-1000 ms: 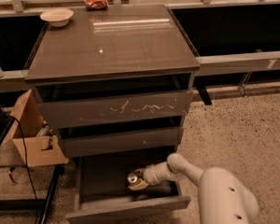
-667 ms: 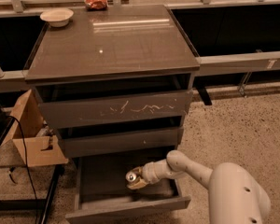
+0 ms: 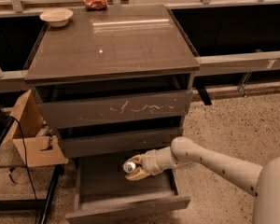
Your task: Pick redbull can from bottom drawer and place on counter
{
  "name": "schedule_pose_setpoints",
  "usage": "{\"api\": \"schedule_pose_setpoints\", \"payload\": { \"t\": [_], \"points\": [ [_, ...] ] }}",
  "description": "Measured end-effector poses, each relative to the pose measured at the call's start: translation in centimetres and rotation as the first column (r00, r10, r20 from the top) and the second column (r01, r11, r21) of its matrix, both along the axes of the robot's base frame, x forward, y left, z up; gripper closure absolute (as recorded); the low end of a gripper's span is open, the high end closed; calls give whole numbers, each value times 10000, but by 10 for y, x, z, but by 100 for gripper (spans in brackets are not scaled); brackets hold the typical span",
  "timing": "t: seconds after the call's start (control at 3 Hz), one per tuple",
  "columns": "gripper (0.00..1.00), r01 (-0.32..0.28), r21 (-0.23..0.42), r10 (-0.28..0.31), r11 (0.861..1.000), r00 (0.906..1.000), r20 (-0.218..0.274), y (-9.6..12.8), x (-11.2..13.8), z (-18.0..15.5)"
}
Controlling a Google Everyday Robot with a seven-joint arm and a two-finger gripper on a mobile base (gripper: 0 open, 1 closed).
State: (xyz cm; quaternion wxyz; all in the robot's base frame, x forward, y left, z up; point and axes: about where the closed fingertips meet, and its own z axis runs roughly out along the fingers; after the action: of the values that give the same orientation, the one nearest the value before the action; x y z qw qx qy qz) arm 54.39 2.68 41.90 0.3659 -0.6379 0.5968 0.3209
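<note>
The redbull can [image 3: 129, 166] has a silver top and sits between the fingers of my gripper [image 3: 133, 168], lifted well above the floor of the open bottom drawer [image 3: 126, 208]. The gripper is shut on the can, reaching in from the right on the white arm [image 3: 210, 160]. The counter [image 3: 112, 41] is the glossy dark top above the three drawers.
A white bowl [image 3: 56, 17] sits at the counter's back left corner and a red snack packet [image 3: 95, 2] lies on the ledge behind. A cardboard box [image 3: 30, 134] and a black cable stand left of the cabinet. The scratched upper drawer front [image 3: 116, 108] overhangs the bottom drawer.
The gripper with the can has risen clearly and moved a little left over the bottom drawer; the arm has shifted right in view.
</note>
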Motion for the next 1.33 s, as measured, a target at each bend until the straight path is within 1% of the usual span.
{"api": "schedule_pose_setpoints", "payload": {
  "t": [0.33,0.67,1.0,1.33],
  "points": [
    [100,0,63,0,10000,10000,16,1,0,4],
    [100,303,-24,-303,9995,9995,130,0,1,65],
    [100,636,-107,-631,9979,9972,404,-5,6,122],
    [100,967,297,-995,9949,9880,1178,-16,6,211]
  ]
}}
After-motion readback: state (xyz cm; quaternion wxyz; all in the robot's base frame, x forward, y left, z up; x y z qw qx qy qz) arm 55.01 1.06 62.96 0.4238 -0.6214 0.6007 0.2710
